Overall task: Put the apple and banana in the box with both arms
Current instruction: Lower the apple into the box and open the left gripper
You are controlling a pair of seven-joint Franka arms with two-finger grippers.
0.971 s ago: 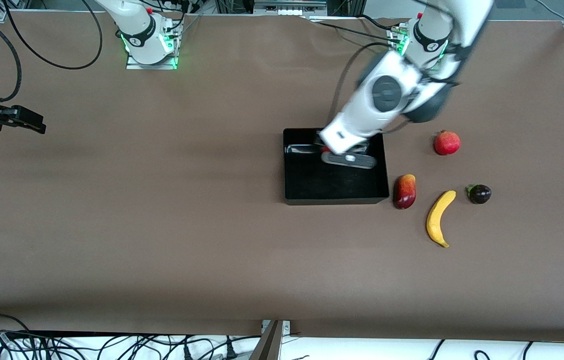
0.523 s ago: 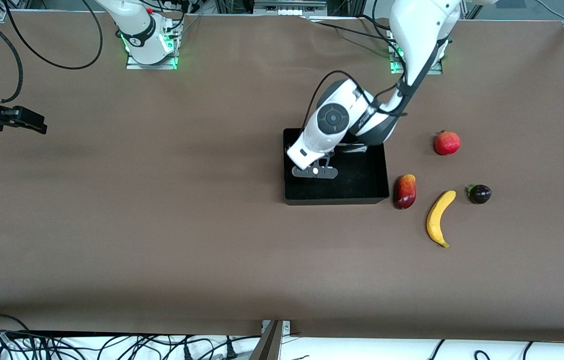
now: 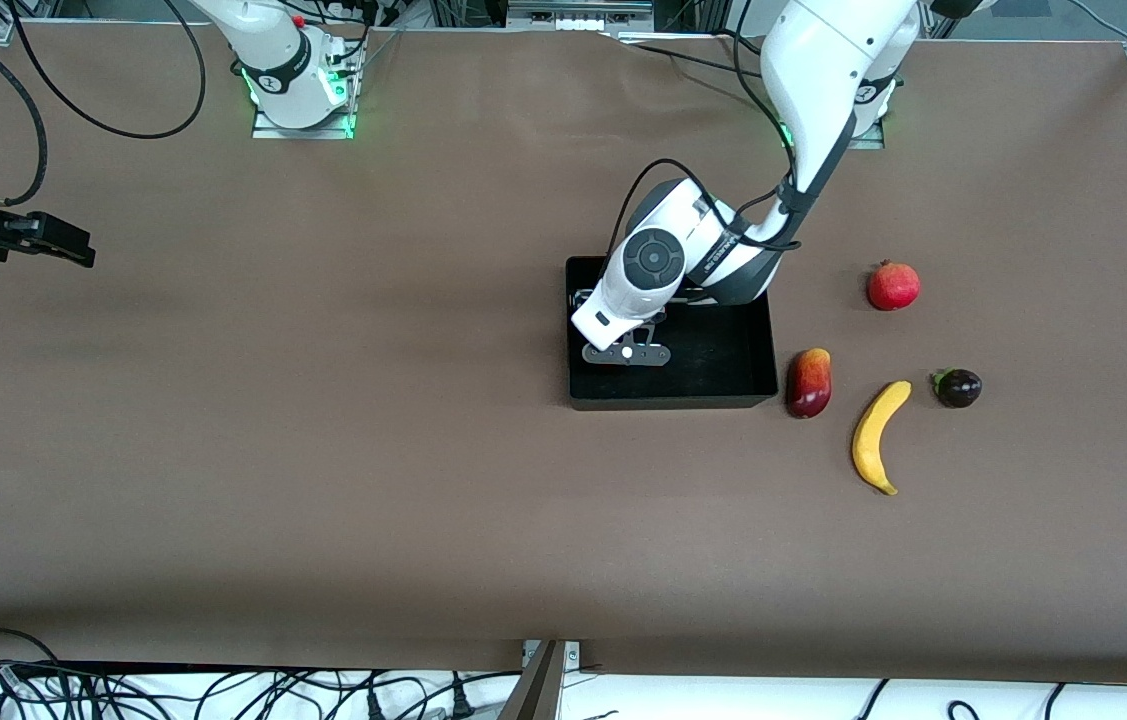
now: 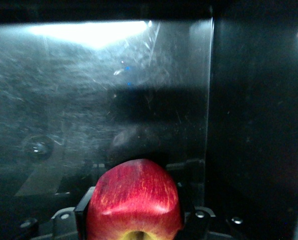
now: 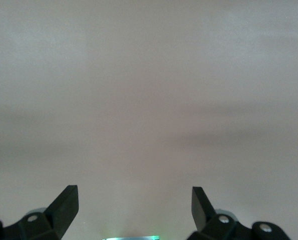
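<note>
Apple (image 4: 134, 197) clamped in left gripper (image 3: 626, 352) inside box (image 3: 761, 395), frame centre; banana (image 3: 876, 436) lower right on table; right gripper (image 5: 133, 205) spread wide, waiting, far left edge

Even overhead light falls on the brown table (image 3: 323, 450), bright enough that the front view stays crisp from edge to edge, with only soft, faint shadows beside the fruits and green glows at the arm bases along the top of the frame. In the left wrist view it is dim inside the box (image 4: 249, 100), whose glossy, scratched black floor throws a white glare at upper left, while the apple (image 4: 134, 200) at the bottom edge is well lit. The right wrist view is pale, hazy and featureless.
</note>
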